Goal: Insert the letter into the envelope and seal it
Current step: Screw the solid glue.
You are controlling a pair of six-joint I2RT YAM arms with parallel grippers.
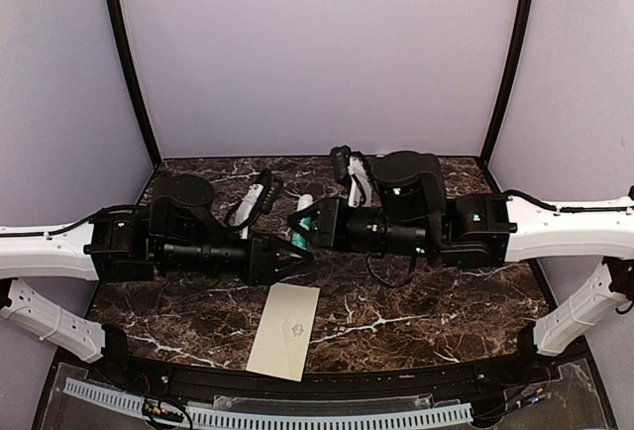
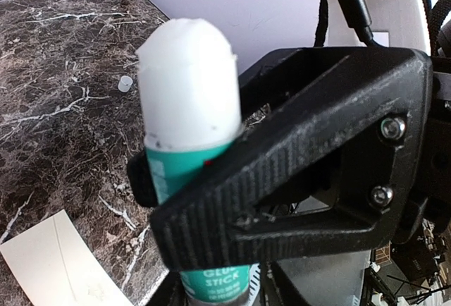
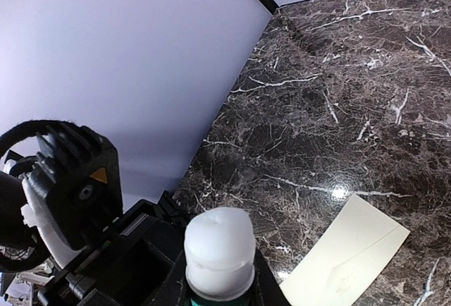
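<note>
- Plainly, the step in hand looks like readying the glue stick (image 2: 187, 94) for sealing; the right fingers (image 2: 317, 144) are clamped across its teal body, just below the white top end.
- The left fingers (image 1: 280, 260) sit at the stick's lower end, only their tips showing in the left wrist view; I cannot tell whether they grip it or merely flank it.
- To do it well, the right clamp should stay firm while the left works only the base, turning about the stick's own axis so that it does not slip through the grip; whether the white end is cap or bare glue I cannot say.
- A small white piece (image 2: 125, 84) lies on the table (image 1: 426, 301), well apart from the stick.
- The envelope (image 1: 285, 329) lies flat near the front edge of the table, emblem face up, below and apart from both sets of fingers; no loose letter shows in any view; it will want holding down once glue goes on.
- Both arms reach inward from their sides, forearms roughly level above the table, wrists meeting mid-table; the stick's white end points upward.
</note>
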